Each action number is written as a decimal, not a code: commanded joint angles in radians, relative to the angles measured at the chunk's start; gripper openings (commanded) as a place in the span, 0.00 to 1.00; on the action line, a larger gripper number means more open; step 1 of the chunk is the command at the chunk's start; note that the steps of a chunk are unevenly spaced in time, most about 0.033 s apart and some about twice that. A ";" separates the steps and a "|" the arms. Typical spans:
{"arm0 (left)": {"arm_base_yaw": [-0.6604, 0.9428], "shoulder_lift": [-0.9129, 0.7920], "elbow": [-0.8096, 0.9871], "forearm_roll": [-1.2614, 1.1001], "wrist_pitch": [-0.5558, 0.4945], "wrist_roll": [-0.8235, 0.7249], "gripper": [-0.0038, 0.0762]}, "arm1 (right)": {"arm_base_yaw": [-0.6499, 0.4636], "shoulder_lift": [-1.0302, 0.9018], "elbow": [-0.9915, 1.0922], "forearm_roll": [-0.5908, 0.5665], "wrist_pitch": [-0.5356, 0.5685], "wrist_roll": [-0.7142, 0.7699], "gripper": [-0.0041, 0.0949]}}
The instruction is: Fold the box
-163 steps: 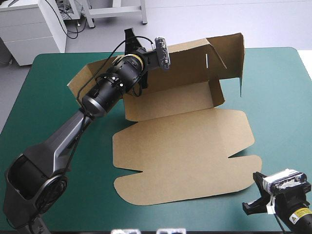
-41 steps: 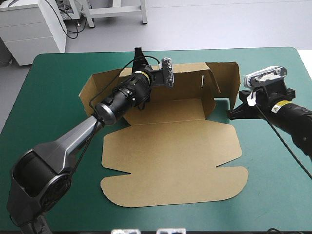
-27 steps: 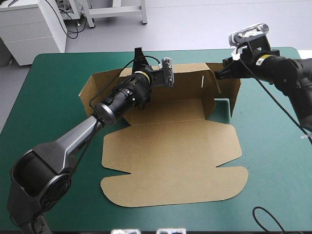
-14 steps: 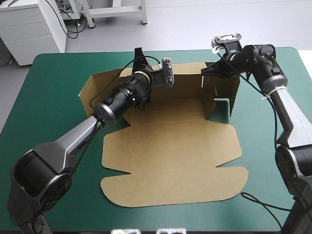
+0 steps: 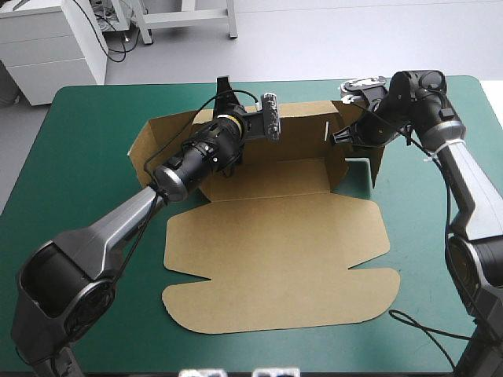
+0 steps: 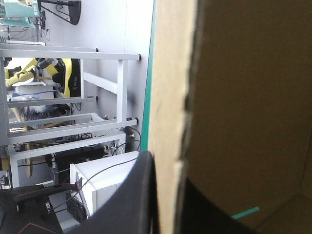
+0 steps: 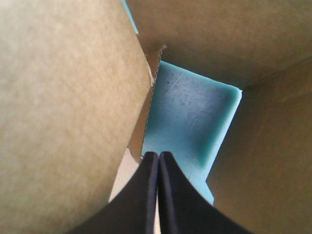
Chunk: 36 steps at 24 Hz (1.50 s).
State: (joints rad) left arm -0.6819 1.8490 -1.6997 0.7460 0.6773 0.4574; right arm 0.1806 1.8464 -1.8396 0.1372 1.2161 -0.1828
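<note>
Found left gripper (image 6: pixel 163 204) all but closed on the raised rear wall of the box (image 5: pixel 275 251), board pinched between its black fingers (image 6: pixel 131 204). Logged box lying on the teal-green cover (image 5: pixel 94 157), rear and end walls up, lid panel flat. Saw right gripper (image 7: pixel 158 165) pressed closed, empty, tip inside the box's right-end corner.

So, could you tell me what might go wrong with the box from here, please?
The right gripper, shut, sits in the narrow gap between the end flaps; a hard push there could crease them off their fold lines. The left gripper pinches the far wall at one spot only, so a sideways push may twist the box or slide it on the teal-green cover.
</note>
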 commanded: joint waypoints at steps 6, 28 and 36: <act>-0.001 -0.047 -0.023 -0.007 0.001 -0.024 0.04 | 0.001 -0.236 0.094 0.082 -0.008 -0.105 0.02; -0.010 -0.071 -0.023 -0.090 0.020 -0.022 0.04 | 0.001 -1.300 0.956 0.105 -0.484 -0.128 0.02; -0.079 -0.168 -0.023 -0.094 0.150 0.119 0.04 | 0.001 -1.300 0.956 0.105 -0.484 -0.128 0.02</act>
State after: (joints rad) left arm -0.7305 1.7794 -1.6996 0.6518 0.7987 0.5438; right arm 0.1806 0.5409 -0.8612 0.2307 0.7981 -0.3102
